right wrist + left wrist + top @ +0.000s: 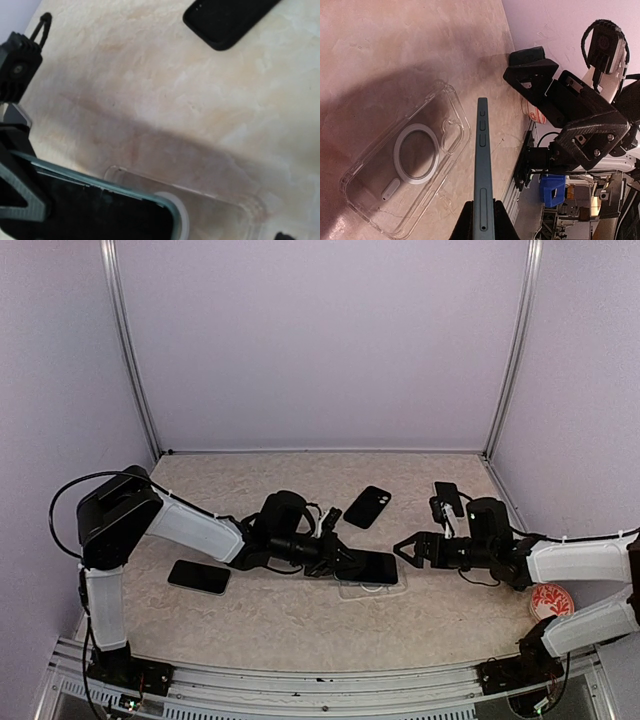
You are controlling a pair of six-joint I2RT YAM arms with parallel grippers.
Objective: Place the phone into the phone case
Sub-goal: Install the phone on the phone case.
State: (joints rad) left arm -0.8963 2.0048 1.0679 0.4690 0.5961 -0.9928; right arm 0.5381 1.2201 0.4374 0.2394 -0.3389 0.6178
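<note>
Lavender walls box in a pale marbled surface [280, 625], and all the action sits in the lower middle of the top view: the left tool [481, 227] is clamped on one short end of the phone [482, 165], pinching it across its thickness, and the phone hangs right over the phone case [410, 160], which lies flat on the surface, looking open side up. From the left wrist the phone shows edge-on, with the clear shell and its white ring at its left in the frame. From the right wrist the dark screen covers part of that ring, so it overlaps the shell but isn't seated, and whether a corner touches the rim I can't tell. The right tool [405, 551] sits just right of the phone's free end, jaws spread wide, gripping nothing. Nothing pins the case, and that's the worry: press down at a tilt and the light shell may skate across the smooth surface or kick up at one end. The grip is at one end only, so the phone could pivot in the pinch and land skewed, one corner in and the rest riding on the rim. The right tool is near enough to bump the phone's end if it comes in carelessly. Three other black phones lie apart from this, one [367, 506] above centre, one [199, 576] at lower left, one just behind the right tool
</note>
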